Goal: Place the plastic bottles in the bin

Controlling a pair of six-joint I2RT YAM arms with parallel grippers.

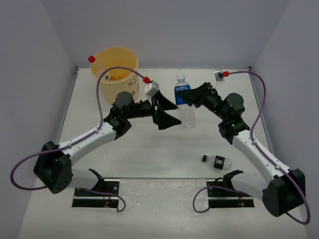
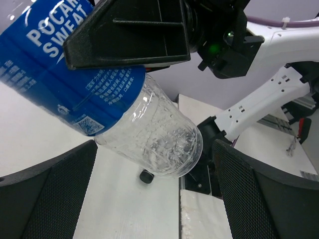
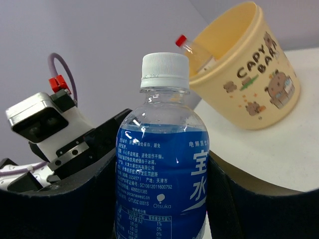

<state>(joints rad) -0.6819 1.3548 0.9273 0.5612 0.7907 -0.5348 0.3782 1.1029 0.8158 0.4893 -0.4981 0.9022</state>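
Pale lavender walls close in a white table (image 1: 149, 149) on three sides. At the far left corner stands the bin (image 1: 102, 82), a round pale-yellow bucket with brown cartoon prints on its wall. A red-capped bottle (image 1: 91, 59) leans up past its rim, and something orange shows inside, too small to tell apart. Right of the bin, the left arm reaches toward the table's middle. The left gripper (image 1: 177, 114) is spread wide and holds nothing. In its wrist view its fingers (image 2: 50, 194) sit on either side of the clear lower end of the blue-labelled bottle (image 1: 187, 114), apart from it. That bottle is held upright above the centre of the table, white cap on top. Its base is well clear of the surface. The right gripper (image 1: 187, 94) comes in from the right and is closed on the bottle's blue label, one finger pressed to each side in the right wrist view. Well apart from this, near the front right and close to the right arm's base, a small clear bottle (image 1: 218, 161) with a dark cap lies on its side on the table.
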